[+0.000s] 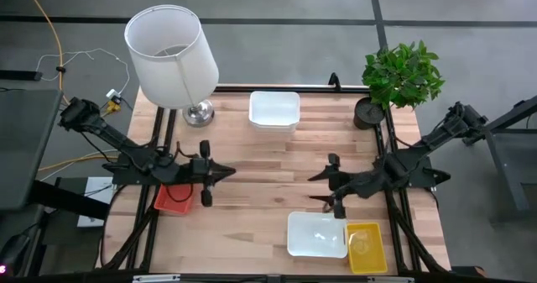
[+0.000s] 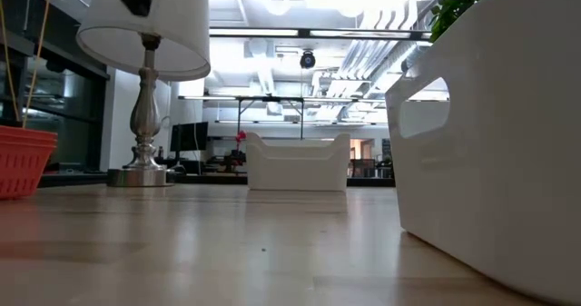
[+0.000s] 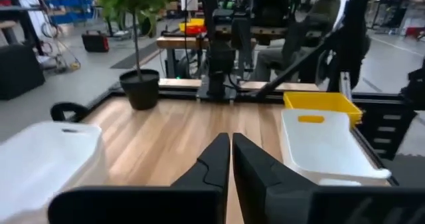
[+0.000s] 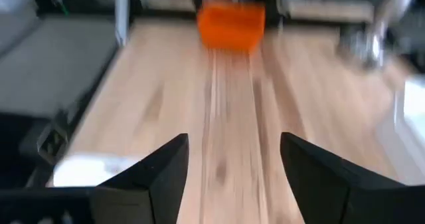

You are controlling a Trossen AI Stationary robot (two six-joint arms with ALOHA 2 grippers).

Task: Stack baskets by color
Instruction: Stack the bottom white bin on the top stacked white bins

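A red basket [image 1: 174, 197] sits on the table at the left, partly under my left arm; the right wrist view shows the red basket [image 4: 231, 24] too. One white basket [image 1: 274, 109] stands at the far middle. Another white basket [image 1: 317, 234] stands at the near edge beside a yellow basket [image 1: 367, 247]. My left gripper [image 1: 225, 172] hangs shut above the table's left middle, holding nothing, its fingertips together [image 3: 230, 147]. My right gripper [image 1: 323, 189] hangs open above the right middle, just beyond the near white basket, nothing between its fingers [image 4: 232, 151].
A lamp with a big white shade [image 1: 172, 56] stands at the far left. A potted plant [image 1: 401, 77] stands at the far right corner. Bare wood lies between the two grippers in the table's middle.
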